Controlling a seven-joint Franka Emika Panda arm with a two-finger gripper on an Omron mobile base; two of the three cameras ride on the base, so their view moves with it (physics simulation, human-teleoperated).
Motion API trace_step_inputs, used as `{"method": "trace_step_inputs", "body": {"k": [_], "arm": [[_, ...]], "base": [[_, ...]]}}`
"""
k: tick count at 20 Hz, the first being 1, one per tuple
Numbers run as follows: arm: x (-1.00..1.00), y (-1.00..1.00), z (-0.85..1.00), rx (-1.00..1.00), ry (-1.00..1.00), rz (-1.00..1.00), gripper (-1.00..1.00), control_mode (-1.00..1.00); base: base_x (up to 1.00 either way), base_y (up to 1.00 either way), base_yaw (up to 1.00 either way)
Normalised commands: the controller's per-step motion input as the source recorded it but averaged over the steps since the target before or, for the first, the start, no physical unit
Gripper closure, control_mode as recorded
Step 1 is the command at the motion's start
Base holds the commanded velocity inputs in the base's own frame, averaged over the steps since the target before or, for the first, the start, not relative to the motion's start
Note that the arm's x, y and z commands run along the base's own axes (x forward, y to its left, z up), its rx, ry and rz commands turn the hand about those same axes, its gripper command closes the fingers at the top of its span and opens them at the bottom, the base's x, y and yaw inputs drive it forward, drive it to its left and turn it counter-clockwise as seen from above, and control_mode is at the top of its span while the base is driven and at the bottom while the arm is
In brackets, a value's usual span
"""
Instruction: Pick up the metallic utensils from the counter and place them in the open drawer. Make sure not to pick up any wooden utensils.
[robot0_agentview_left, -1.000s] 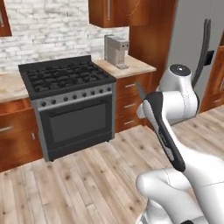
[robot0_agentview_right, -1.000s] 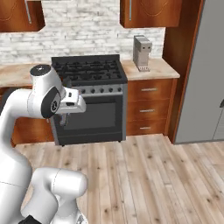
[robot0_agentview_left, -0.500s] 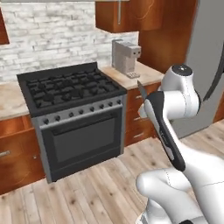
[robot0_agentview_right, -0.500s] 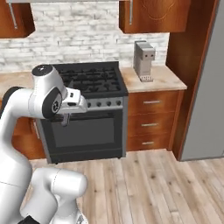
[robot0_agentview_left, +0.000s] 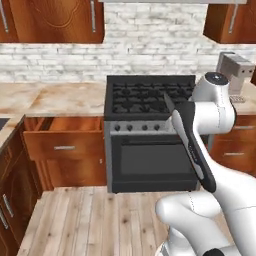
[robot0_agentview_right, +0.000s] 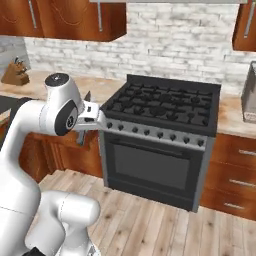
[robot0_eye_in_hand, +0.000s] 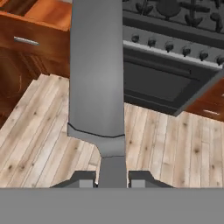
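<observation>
From the left base view, my arm is folded up high in front of the stove (robot0_agentview_left: 150, 100), and a thin dark blade pokes up beside my forearm: that is the knife (robot0_agentview_left: 169, 101), carried clear of the burners so it cannot snag. The open drawer (robot0_agentview_left: 65, 135) juts out of the cabinets just left of the stove, below the counter (robot0_agentview_left: 55, 97), which is why I face that way. From the right base view, my pincer (robot0_agentview_right: 89, 117) sits just off the stove's front corner, with the knife's dark tip (robot0_agentview_right: 88, 95) sticking up from it and something dark hanging below; I judge I hold it mid-length, so it stays balanced. A knife block (robot0_agentview_right: 14, 71) stands far back on the counter. In the hand view, the grey blade (robot0_eye_in_hand: 96, 74) runs straight away from my fingertips (robot0_eye_in_hand: 82, 177), which are drawn in narrow and clamped on its shank. The drawer (robot0_eye_in_hand: 35, 30) lies ahead to the upper left, well apart from me, so carrying it there is what remains.
</observation>
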Motion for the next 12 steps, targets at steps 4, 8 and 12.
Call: {"method": "trace_step_inputs", "body": {"k": [4,8,12], "arm": [[0.0,0.0,0.0,0.0,0.0,0.0,1.0,1.0],[0.0,0.0,0.0,0.0,0.0,0.0,1.0,1.0],[0.0,0.0,0.0,0.0,0.0,0.0,1.0,1.0]], "base": [[-0.02,-0.32,0.65],[0.06,-0.29,0.68],[0.25,-0.39,0.68]]}}
